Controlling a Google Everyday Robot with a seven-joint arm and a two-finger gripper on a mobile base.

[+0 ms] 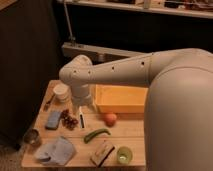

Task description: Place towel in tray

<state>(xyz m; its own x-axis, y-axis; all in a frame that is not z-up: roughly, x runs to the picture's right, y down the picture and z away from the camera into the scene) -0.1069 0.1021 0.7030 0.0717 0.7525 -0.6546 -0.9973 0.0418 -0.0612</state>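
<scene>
Though wide-jawed and empty over the wooden table, the tool beside the tray, dark room behind.

towel front-left on table | tray back-right | gripper over table between them, left of tray

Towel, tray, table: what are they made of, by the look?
Towel: soft cloth, matte pale blue-grey; loose wrinkled folds. Tray: probably rigid plastic, smooth yellow-orange; straight raised walls. Table: wood, light finish; plank seams show. Pincer hangs open above the table beside the tray, empty.
</scene>
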